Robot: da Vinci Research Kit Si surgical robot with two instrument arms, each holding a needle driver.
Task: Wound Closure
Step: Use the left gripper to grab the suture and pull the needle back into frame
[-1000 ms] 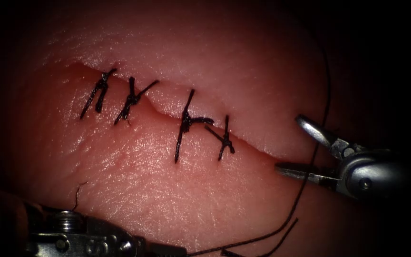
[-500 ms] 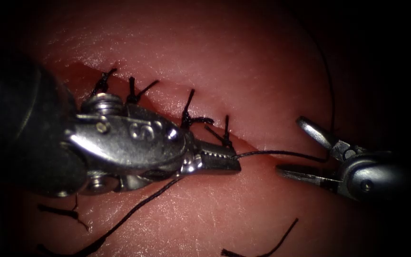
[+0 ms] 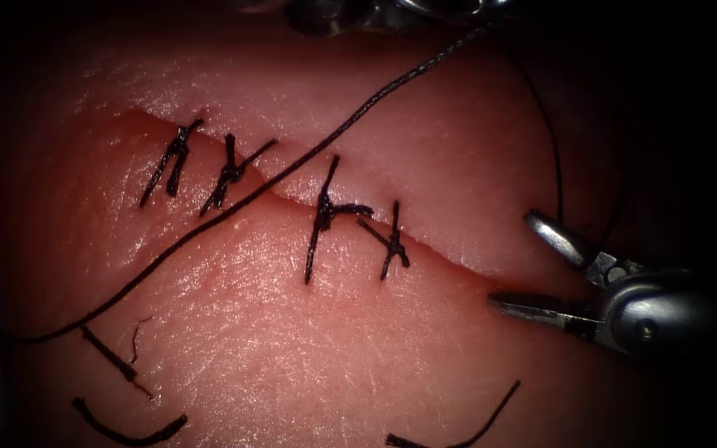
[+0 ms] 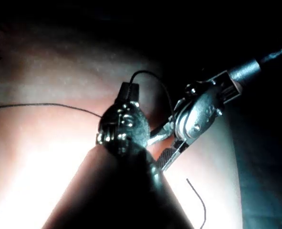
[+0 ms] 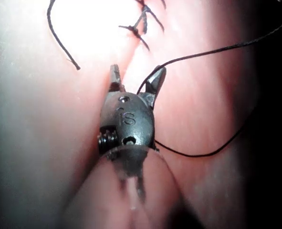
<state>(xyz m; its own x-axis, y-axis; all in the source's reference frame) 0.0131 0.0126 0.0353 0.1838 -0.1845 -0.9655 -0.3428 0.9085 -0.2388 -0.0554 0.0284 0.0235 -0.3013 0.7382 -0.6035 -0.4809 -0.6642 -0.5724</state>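
Dark surround, lit tissue (image 3: 234, 332). My right tool (image 3: 541, 270): jaws open, empty, at cut's (image 3: 458, 259) unclosed right end. Left tool (image 4: 129, 90): jaws closed on thread (image 3: 309, 153), now curving slack across cut. Four stitches (image 3: 323, 214) done. Needle unseen.

1. The left tool (image 3: 375, 10) is cut off by the endoscope view's top edge; its jaw state cannot be told.
2. The thread (image 3: 292, 170) runs off into darkness at the tissue's (image 3: 292, 348) left edge.
3. The needle's whereabouts cannot be told.
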